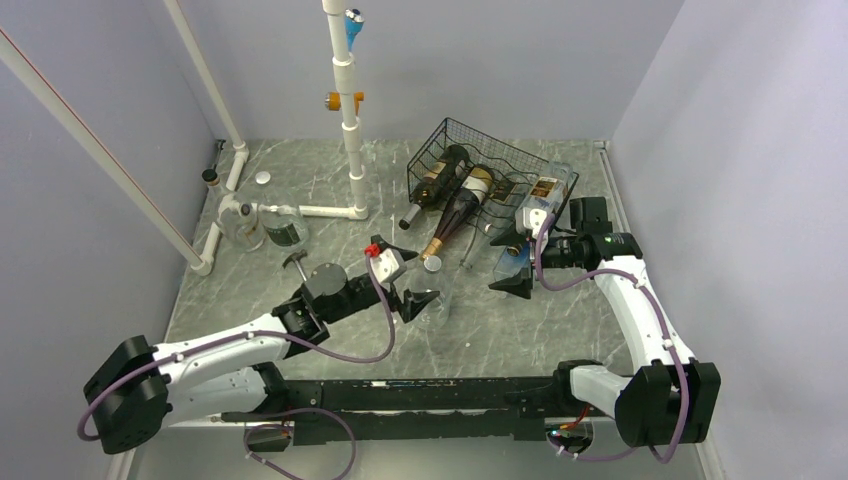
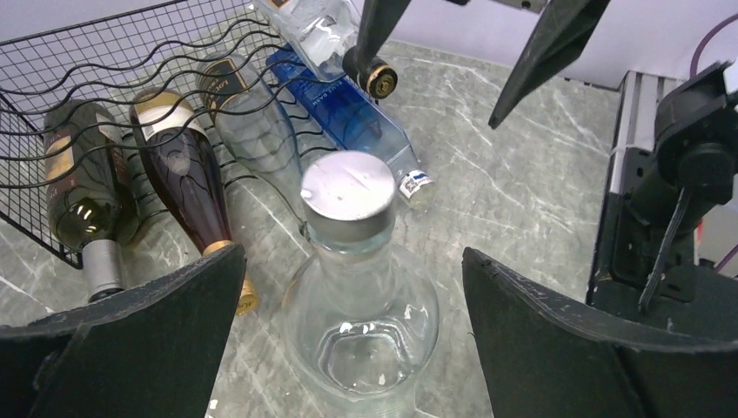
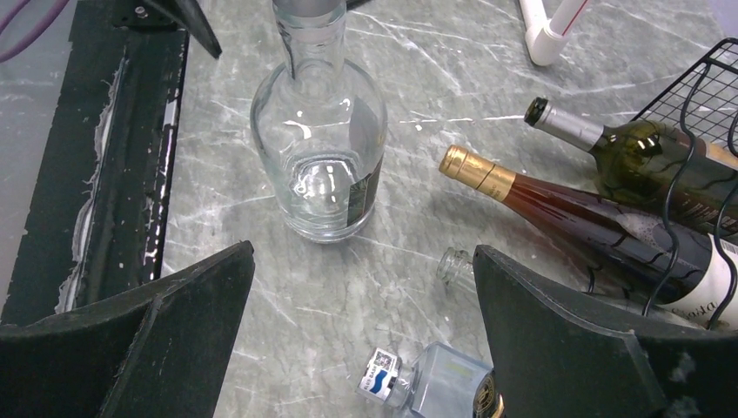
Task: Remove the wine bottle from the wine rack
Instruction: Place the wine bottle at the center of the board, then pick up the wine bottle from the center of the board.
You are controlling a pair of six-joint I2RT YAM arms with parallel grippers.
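The black wire wine rack [image 1: 470, 150] sits at the back right, but at the top left in the left wrist view [image 2: 87, 52]. A green bottle [image 1: 435, 182], a dark gold-foiled wine bottle [image 1: 462, 208], a clear bottle [image 2: 257, 122] and a blue bottle [image 1: 535, 205] lie in it, necks toward me. A clear silver-capped bottle [image 1: 432, 268] stands upright on the table in front. My left gripper [image 1: 415, 280] is open around it, fingers apart from the glass [image 2: 365, 322]. My right gripper [image 1: 512, 270] is open and empty above the blue bottle's cap [image 3: 383, 374].
A white pipe frame [image 1: 345, 120] stands at the back left, with two glass jars [image 1: 285, 230] and small caps [image 1: 262, 178] by its base. Grey walls close three sides. A black rail [image 1: 400, 395] runs along the near edge.
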